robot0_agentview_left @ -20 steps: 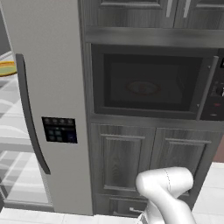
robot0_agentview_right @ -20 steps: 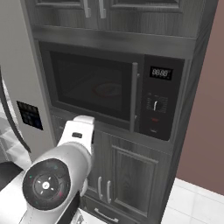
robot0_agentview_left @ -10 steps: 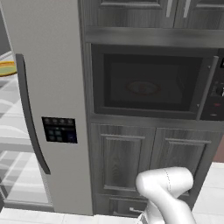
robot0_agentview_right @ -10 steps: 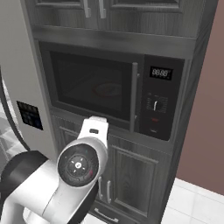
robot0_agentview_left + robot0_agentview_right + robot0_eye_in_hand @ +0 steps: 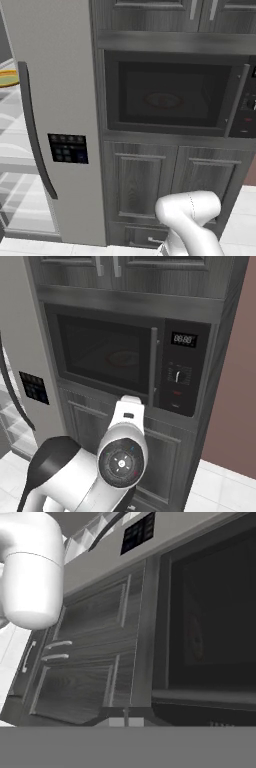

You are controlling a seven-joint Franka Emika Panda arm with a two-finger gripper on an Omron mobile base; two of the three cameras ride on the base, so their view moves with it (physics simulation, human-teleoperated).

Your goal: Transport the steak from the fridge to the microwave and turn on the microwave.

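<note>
Tall light-grey fridge (image 5: 55,100) stood on the left, its door with the long dark curved handle (image 5: 35,135) and small black button panel (image 5: 68,148) facing out; clear glass shelves (image 5: 20,165) showed at its left edge, with a round yellow-orange plate (image 5: 8,78) on an upper one. Dark wood-panelled cabinets (image 5: 165,185) sat beside the fridge, above and below the oven niche. Wide black built-in microwave (image 5: 120,358) was in that niche, dark glass door closed, grey vertical bar handle (image 5: 153,366) beside the side control panel (image 5: 180,376); red-ringed white turntable (image 5: 162,100) was faintly visible through the glass. White arm (image 5: 122,456) was raised in front of the lower cabinets. Hand (image 5: 126,722) was clenched fully, fingertips together, nothing between them, pointed at the microwave's lower edge. Steak: couldn't tell where it was.
</note>
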